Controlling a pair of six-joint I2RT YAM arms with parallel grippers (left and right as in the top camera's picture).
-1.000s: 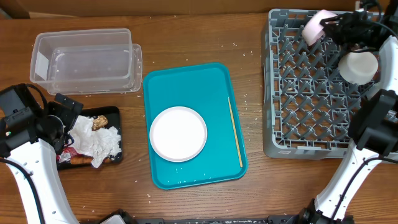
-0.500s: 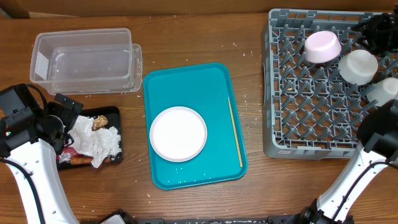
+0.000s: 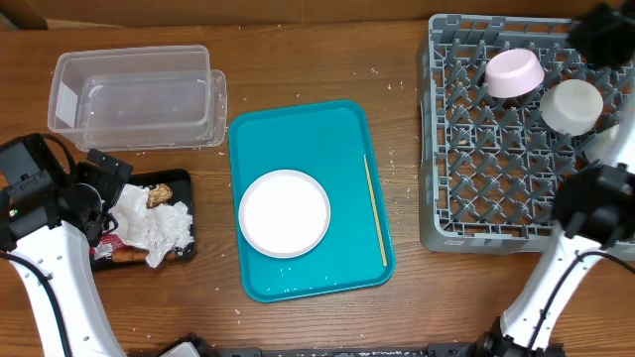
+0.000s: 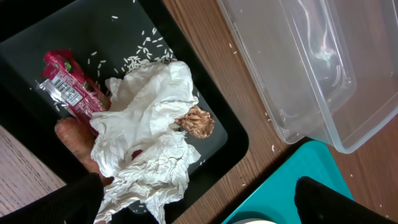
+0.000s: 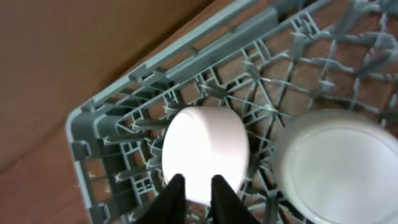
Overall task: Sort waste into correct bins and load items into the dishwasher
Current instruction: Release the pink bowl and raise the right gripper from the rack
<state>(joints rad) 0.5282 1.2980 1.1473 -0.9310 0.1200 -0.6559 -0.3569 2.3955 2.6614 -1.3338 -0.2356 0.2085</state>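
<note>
The grey dishwasher rack (image 3: pixel 446 178) holds a pale pink bowl (image 3: pixel 515 72) upside down in its back row, next to a small white cup (image 3: pixel 572 105). My right gripper (image 3: pixel 603 35) hovers above the rack's far right corner. In the right wrist view its fingers (image 5: pixel 176 193) are nearly together and empty, above the pink bowl (image 5: pixel 205 146). A white plate (image 3: pixel 285 212) and a thin wooden stick (image 3: pixel 375 208) lie on the teal tray (image 3: pixel 298 129). My left gripper (image 4: pixel 199 211) hangs wide open over the black bin (image 4: pixel 37 56), which holds napkins (image 4: pixel 146 130), a red wrapper (image 4: pixel 68 90), a carrot (image 4: pixel 74 140) and a brown food bit (image 4: pixel 196 121).
One clear plastic container stands at the back left, close to the bin. Rice grains are scattered in the bin and on the wooden table (image 3: pixel 397 317). The teal tray lies between the bin and the rack.
The right gripper let go of the pink bowl, which now rests in the rack, drew back towards the far right corner and closed its fingers. The left arm has not moved.
</note>
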